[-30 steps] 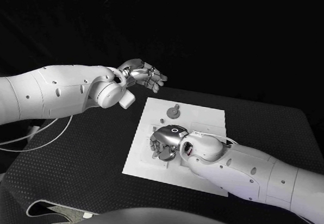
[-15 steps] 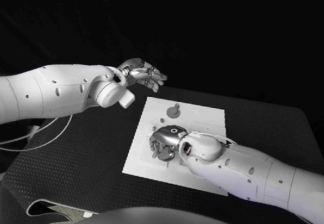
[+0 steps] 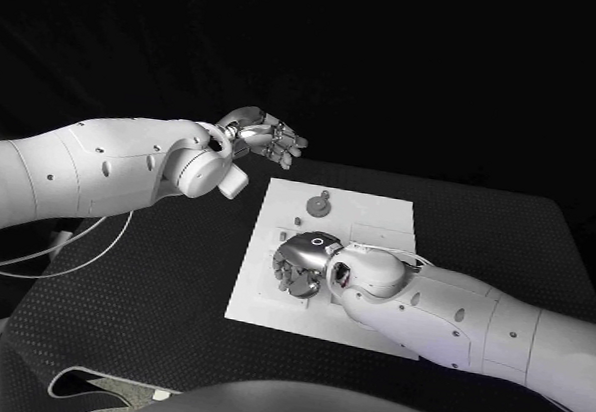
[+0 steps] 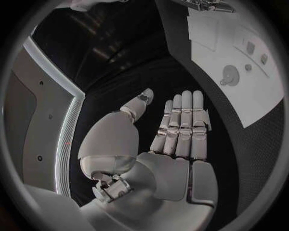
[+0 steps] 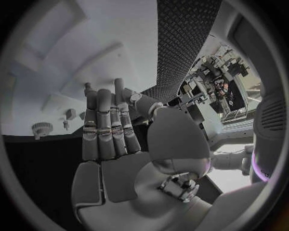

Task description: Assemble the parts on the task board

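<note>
The white task board (image 3: 369, 219) lies in the middle of the black table. A round part with a peg (image 3: 320, 206) stands near its far edge. My right hand (image 3: 298, 262) hovers low over the board's left middle, its fingers (image 5: 103, 126) curled toward the thumb, pinching a small part at the fingertips. A small gear-like part (image 5: 41, 128) and two small pieces (image 5: 71, 114) sit beside the fingertips. My left hand (image 3: 263, 137) is raised beyond the board's far left corner, open and flat (image 4: 180, 125), holding nothing. The board (image 4: 256, 91) and a round part (image 4: 230, 73) lie off to its side.
Black textured table (image 3: 160, 271) surrounds the board, with free room left of it. A white cable (image 3: 90, 243) hangs under my left arm at the table's left edge.
My right hand has crept slightly leftward over the board. The left arm has not moved.
</note>
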Available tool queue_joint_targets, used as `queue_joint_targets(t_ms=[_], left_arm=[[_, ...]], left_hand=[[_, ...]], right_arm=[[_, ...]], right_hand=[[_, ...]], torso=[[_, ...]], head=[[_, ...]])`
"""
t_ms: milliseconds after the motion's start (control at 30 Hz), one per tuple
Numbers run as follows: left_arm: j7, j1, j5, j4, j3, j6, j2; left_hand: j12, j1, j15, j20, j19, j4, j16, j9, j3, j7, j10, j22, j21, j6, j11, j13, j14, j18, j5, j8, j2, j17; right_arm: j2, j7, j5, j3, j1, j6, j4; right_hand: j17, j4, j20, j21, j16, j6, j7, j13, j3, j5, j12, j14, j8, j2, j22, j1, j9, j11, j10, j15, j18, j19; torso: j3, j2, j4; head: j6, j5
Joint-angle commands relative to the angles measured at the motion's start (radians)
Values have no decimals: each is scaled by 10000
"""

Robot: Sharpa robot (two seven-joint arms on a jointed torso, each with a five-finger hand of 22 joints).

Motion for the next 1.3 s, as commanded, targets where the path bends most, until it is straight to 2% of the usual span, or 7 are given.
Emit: queue_joint_targets(t_ms=[33, 233, 600, 1033, 1300], left_arm=[[119, 14, 58, 13, 11, 125, 31], [113, 14, 58, 29, 11, 135, 32], [109, 14, 58, 35, 11, 136, 30], [83, 14, 58, 32, 11, 189, 8], [80, 14, 58, 42, 11, 192, 1]], left_hand=[[62, -53, -19, 16, 45, -5, -35, 12, -79, 12, -70, 15, -34, 42, 1, 10, 65, 127, -18, 32, 56, 12], [63, -52, -18, 16, 45, -9, -41, 12, -83, 12, -72, 16, -38, 42, 1, 13, 65, 127, -18, 32, 59, 17], [65, -50, -18, 17, 47, -14, -50, 13, -90, 12, -74, 18, -44, 43, 1, 18, 68, 128, -18, 32, 65, 26], [66, -57, -16, 19, 47, -17, -62, 12, -101, 12, -78, 19, -52, 43, 2, 23, 67, 126, -19, 32, 68, 35], [66, -58, -15, 20, 46, -17, -69, 12, -105, 12, -81, 20, -56, 42, 2, 26, 66, 126, -19, 31, 71, 40]], right_arm=[[58, 24, -189, -8, -53, 270, -23], [126, -69, -313, -8, -99, 254, -113], [205, -164, -671, -8, -128, 678, -161], [179, -374, -1044, -8, -130, 89, -142], [199, -304, -1088, -8, -139, 238, -85]], right_hand=[[11, 7, -32, 64, 42, 35, 39, 541, 66, 21, 187, 77, 16, 129, 249, 9, 13, -195, 276, -122, 144, -30], [11, 7, -31, 68, 45, 31, 40, 546, 68, 22, 182, 70, 11, 129, 249, 6, 18, -193, 270, -121, 144, -38], [9, 3, -28, 75, 51, 18, 43, 556, 73, 23, 166, 47, -2, 120, 248, 7, 29, -188, 253, -115, 144, -66], [18, 2, -37, 120, 91, 48, 30, 589, 79, 21, 172, 49, 3, 93, 254, 39, 58, -199, 282, -126, 144, -65], [20, 3, -40, 140, 105, 60, 25, 602, 81, 21, 175, 49, 4, 79, 254, 51, 69, -204, 293, -131, 144, -62]], torso=[[0, 0, 3], [2, 1, 6], [2, 1, 1], [6, -1, 3], [0, 0, 2]], head=[[2, -12], [2, -6], [2, -22], [2, -25], [2, -15]])
